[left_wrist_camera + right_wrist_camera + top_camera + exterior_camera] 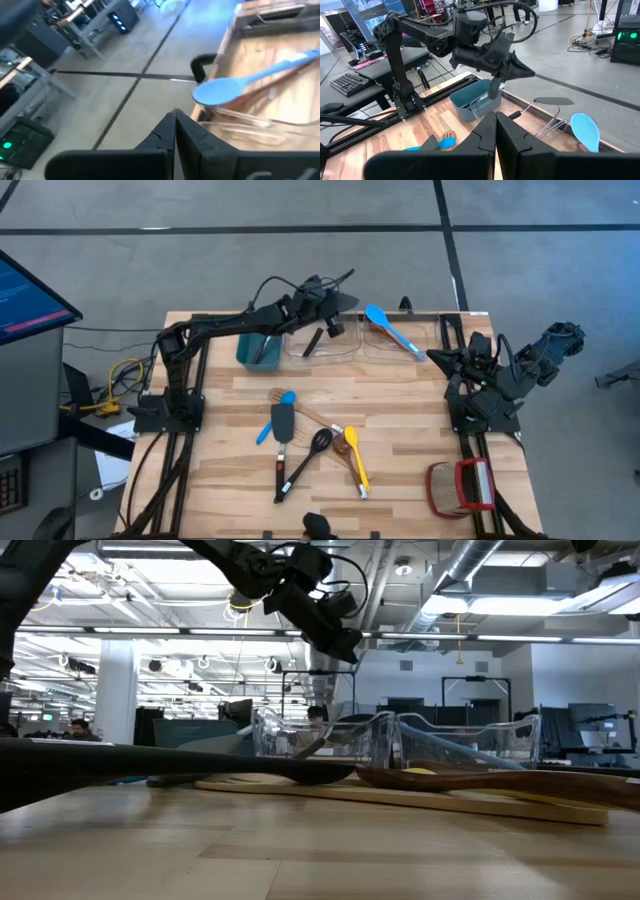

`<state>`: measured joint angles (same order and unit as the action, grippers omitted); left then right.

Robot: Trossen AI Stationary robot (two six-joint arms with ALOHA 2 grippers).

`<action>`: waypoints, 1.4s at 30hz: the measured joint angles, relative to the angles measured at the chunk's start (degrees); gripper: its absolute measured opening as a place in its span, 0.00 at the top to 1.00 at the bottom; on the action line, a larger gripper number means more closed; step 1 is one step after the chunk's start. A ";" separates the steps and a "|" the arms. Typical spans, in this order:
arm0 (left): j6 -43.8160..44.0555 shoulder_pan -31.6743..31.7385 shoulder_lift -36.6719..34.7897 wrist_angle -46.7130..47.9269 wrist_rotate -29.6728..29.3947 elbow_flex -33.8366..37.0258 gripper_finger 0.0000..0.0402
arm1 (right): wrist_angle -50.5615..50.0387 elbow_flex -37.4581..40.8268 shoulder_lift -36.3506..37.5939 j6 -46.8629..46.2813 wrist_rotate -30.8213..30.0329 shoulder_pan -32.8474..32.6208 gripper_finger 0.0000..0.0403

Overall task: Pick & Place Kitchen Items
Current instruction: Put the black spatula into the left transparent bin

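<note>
My left gripper (352, 301) is shut and holds nothing. It hovers above the left one of two clear bins (320, 342) at the table's far edge. A black utensil (313, 341) leans inside that bin, below the gripper. A blue spoon (388, 327) lies across the right clear bin (400, 340), its bowl (220, 92) over the far rim. Several more utensils (310, 442) lie loose on the wooden table's middle. My right gripper (437, 358) waits shut at the table's right side.
A teal bin (258, 350) stands just left of the clear bins, under the left arm. A red-and-tan woven basket (460, 486) sits at the near right corner. Bare wood lies between the loose utensils and the bins.
</note>
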<state>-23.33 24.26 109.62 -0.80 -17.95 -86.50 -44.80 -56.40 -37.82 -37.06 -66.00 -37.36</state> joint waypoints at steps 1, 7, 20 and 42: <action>0.02 -0.22 0.00 0.69 -0.01 0.00 1.00 | 0.00 0.00 0.00 0.00 0.04 0.00 1.00; 2.88 -1.52 -0.57 0.45 0.08 0.04 1.00 | -0.20 0.00 0.00 0.02 0.07 0.00 1.00; 11.34 -4.13 -0.57 -0.62 2.87 0.04 1.00 | -1.53 0.00 0.00 0.02 0.10 0.02 1.00; 14.29 0.97 6.87 12.92 11.00 -12.82 1.00 | -1.51 0.00 0.00 -0.02 0.02 0.00 1.00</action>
<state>-9.04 25.23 116.49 12.12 -6.94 -99.32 -46.31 -56.40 -37.82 -37.08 -65.98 -37.36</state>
